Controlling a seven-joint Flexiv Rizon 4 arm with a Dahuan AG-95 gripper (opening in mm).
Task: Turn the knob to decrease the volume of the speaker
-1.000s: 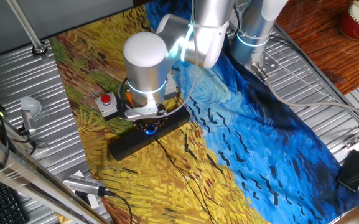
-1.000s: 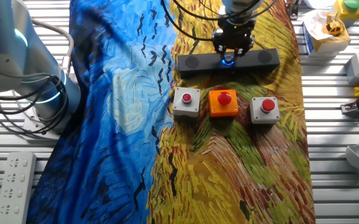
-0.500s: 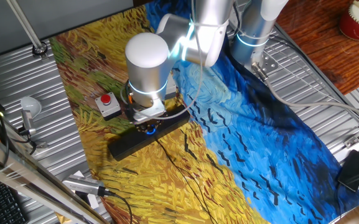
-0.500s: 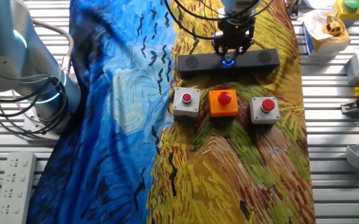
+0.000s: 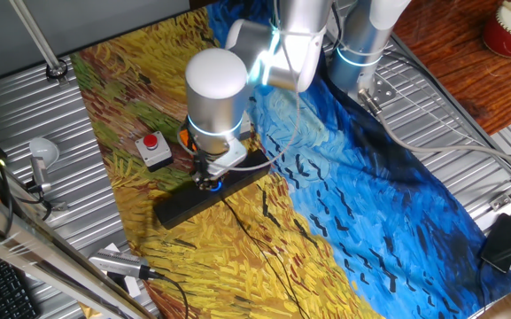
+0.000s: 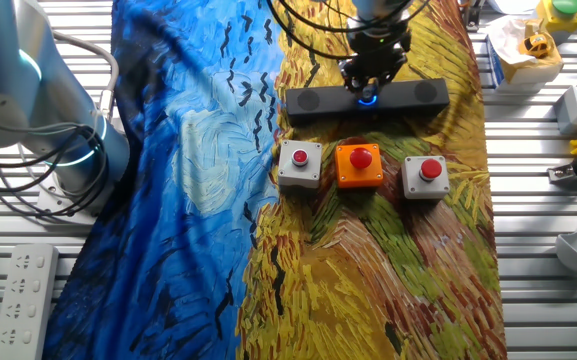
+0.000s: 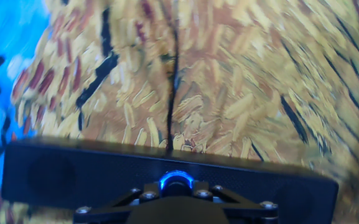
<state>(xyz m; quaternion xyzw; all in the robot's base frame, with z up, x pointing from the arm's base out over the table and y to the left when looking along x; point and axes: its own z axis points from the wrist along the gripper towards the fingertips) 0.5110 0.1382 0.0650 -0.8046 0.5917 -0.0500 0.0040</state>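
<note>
**Jaws down on the knob**

I see the knob [image 7: 177, 181], glowing blue, at the middle of the speaker [image 6: 364, 99], which lies on the painted cloth [image 6: 368, 260] covering the table [image 6: 538, 300]. My jaws [image 6: 370, 88] sit right over the knob, one on each side; I cannot tell whether they pinch it. The arm [image 5: 215, 93] stands upright above the speaker, wrist pointing straight down.

The speaker [image 7: 92, 177] looks matt black with a fine mesh front; its knob [image 7: 177, 182] glows glossy blue. A painted cloth [image 6: 218, 200] covers the ribbed metal desk [image 5: 42, 115].
</note>
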